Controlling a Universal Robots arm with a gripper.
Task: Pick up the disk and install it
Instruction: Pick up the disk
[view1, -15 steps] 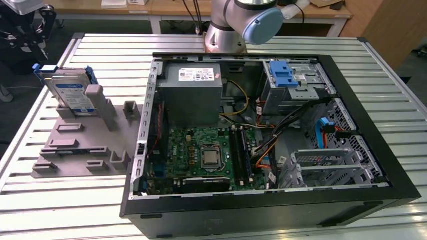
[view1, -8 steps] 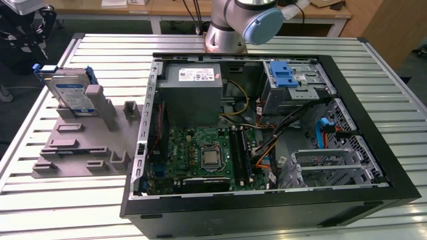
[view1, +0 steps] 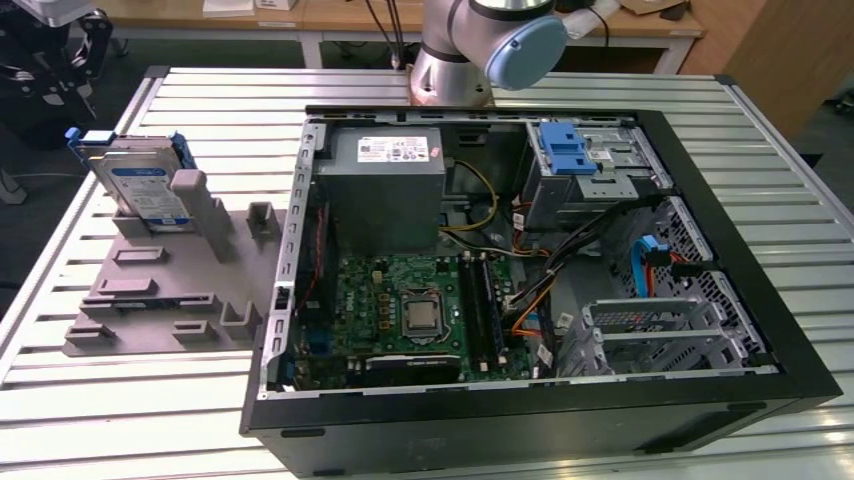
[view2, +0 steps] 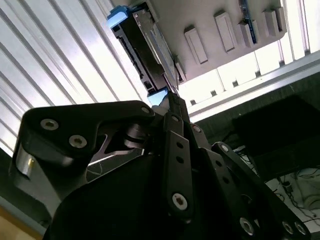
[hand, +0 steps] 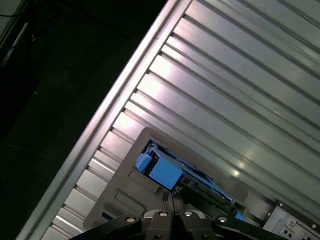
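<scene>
Disk (view1: 140, 185) upright in grey holder (view1: 147, 300), ten o'clock of computer case (view1: 534, 430) in exterior view; arm (view1: 467, 50) at case's twelve o'clock; gripper (hand: 169, 199) (view2: 169, 96) in both wrist views points at disk's blue end, apart; fingertips clenched together, empty.

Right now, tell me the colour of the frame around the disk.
Blue: the frame around the disk shows best in the exterior view.
</scene>
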